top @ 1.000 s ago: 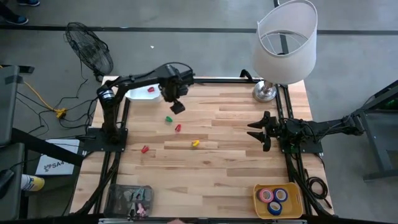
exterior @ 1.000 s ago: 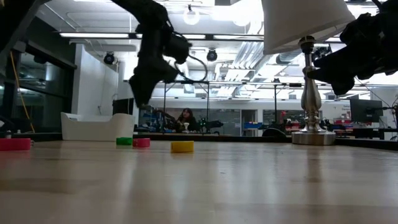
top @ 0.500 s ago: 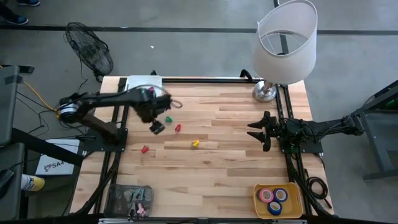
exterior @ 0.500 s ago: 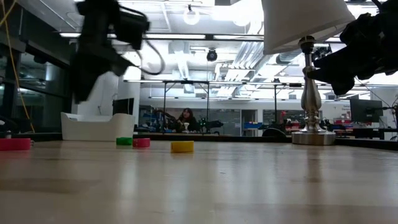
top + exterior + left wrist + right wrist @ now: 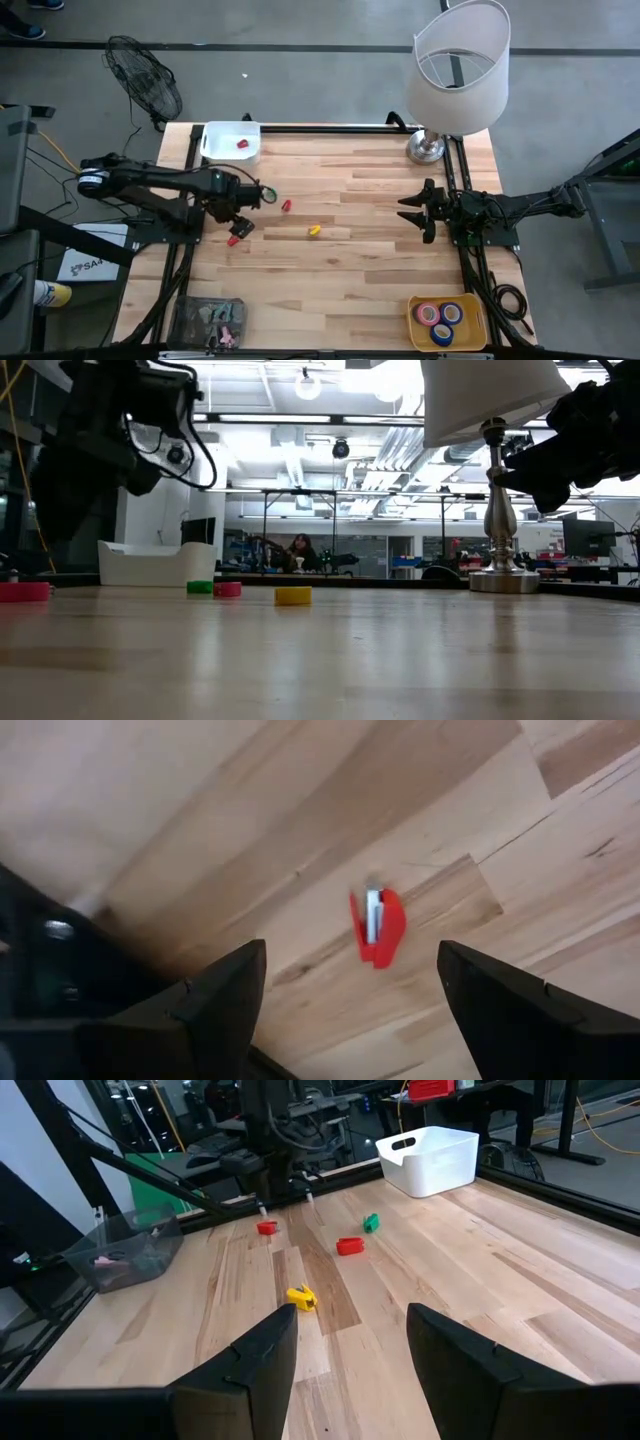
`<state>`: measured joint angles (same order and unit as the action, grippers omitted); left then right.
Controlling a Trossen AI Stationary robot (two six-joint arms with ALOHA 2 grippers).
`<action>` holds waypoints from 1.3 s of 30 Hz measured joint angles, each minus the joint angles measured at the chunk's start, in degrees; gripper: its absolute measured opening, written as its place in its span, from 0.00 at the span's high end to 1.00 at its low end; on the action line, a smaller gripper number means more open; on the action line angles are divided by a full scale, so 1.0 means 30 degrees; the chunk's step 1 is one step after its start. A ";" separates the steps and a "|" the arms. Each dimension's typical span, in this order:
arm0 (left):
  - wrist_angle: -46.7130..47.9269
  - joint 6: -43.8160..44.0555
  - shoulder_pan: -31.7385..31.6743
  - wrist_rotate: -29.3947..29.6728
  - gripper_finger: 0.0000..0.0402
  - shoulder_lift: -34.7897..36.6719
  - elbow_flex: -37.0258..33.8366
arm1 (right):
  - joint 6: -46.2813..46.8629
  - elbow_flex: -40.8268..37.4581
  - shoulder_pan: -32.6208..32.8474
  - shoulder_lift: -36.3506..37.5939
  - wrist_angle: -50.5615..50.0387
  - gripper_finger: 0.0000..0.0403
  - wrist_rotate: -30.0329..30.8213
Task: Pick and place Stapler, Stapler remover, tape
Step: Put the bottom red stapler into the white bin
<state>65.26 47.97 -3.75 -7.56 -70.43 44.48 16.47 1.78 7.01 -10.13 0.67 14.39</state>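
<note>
Near the table's (image 5: 380, 250) left edge, the left gripper (image 5: 345, 995) hangs with jaws apart above a red staple remover (image 5: 377, 926). Near the right edge, the right gripper (image 5: 345, 1335) waits, jaws apart. 3 tape rolls (image 5: 441, 322) fill the yellow tray (image 5: 478, 322) at the near right corner.

Setting: robotics lab in a large open workroom. The wooden table (image 5: 380, 260) stood on a grey concrete floor (image 5: 300, 90), with two arms bolted to black metal frames (image 5: 470, 270) at its sides. Loose cables (image 5: 80, 165) and a floor fan (image 5: 145, 78) lay beside it. Beyond the table were ceiling strip lights (image 5: 320, 418), exposed ducts (image 5: 395, 450), more frames and a seated person (image 5: 298, 550) at a bench.
</note>
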 joint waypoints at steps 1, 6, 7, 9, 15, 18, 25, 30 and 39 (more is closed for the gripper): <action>-0.0295 0.0404 0.0243 -0.0171 0.28 0.0000 -0.0223 | 0.0000 0.0000 0.0000 0.0000 0.0000 0.55 0.0000; -0.2165 0.2518 0.1432 -0.0990 0.28 0.0000 -0.1337 | 0.0000 0.0000 -0.0002 0.0000 -0.0002 0.55 0.0000; -0.2385 0.2851 0.1651 -0.1122 0.28 0.0000 -0.1543 | 0.0000 0.0000 -0.0002 0.0000 -0.0004 0.55 0.0000; -0.2682 0.3405 0.2070 -0.1286 0.28 0.0000 -0.1945 | 0.0000 0.0000 0.0000 0.0000 -0.0007 0.55 0.0000; -0.3105 0.3957 0.2392 -0.0864 0.28 -0.0007 -0.2662 | 0.0000 0.0000 -0.0003 0.0000 -0.0007 0.55 0.0003; -0.3409 0.3672 0.2397 -0.0336 0.28 -0.0362 -0.2881 | 0.0000 0.0000 -0.0006 0.0000 -0.0007 0.55 0.0000; -0.4608 0.2255 0.2389 -0.0304 0.28 -0.2377 -0.2904 | 0.0000 0.0000 -0.0004 0.0000 -0.0007 0.55 0.0003; -0.5570 0.1678 0.2379 -0.0668 0.28 -0.3420 -0.2828 | 0.0000 0.0000 -0.0007 0.0000 -0.0009 0.55 0.0000; -0.5621 0.1623 0.2375 -0.1218 0.38 -0.3789 -0.2824 | 0.0000 0.0000 -0.0001 0.0006 -0.0007 0.55 0.0000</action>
<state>48.39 52.84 3.38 -11.21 -81.80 36.01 16.47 1.78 7.00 -10.11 0.64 14.39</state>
